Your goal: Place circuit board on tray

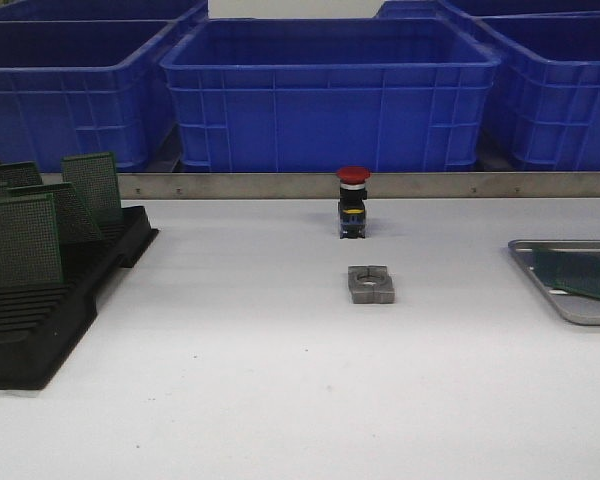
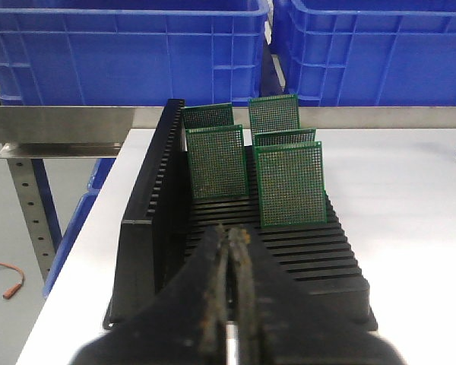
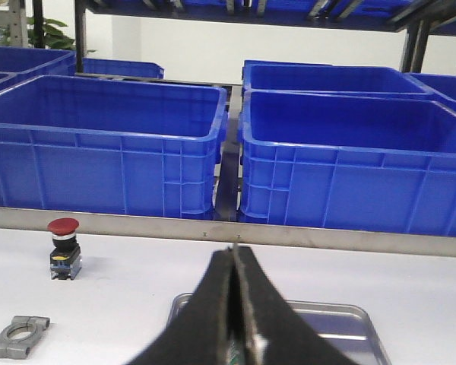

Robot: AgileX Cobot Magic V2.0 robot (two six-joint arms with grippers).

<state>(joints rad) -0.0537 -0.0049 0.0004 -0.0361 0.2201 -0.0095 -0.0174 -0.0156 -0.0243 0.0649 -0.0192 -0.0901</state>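
The silver-grey tray (image 1: 540, 250) lies at the table's right edge with a green circuit board (image 1: 585, 273) flat in it. Several more green boards (image 1: 22, 240) stand in the black slotted rack (image 1: 40, 330) at the left. Neither gripper shows in the front view. In the left wrist view my left gripper (image 2: 232, 232) is shut and empty over the near end of the rack (image 2: 148, 220), short of the standing boards (image 2: 290, 185). In the right wrist view my right gripper (image 3: 234, 251) is shut above the tray (image 3: 342, 315); a sliver of green shows below the fingers.
A red push-button (image 1: 353, 200) stands mid-table, with a grey metal clamp (image 1: 371, 284) in front of it. Blue bins (image 1: 330, 95) line the back behind a metal rail (image 1: 280, 185). The button (image 3: 64, 247) and clamp (image 3: 17, 337) also show in the right wrist view.
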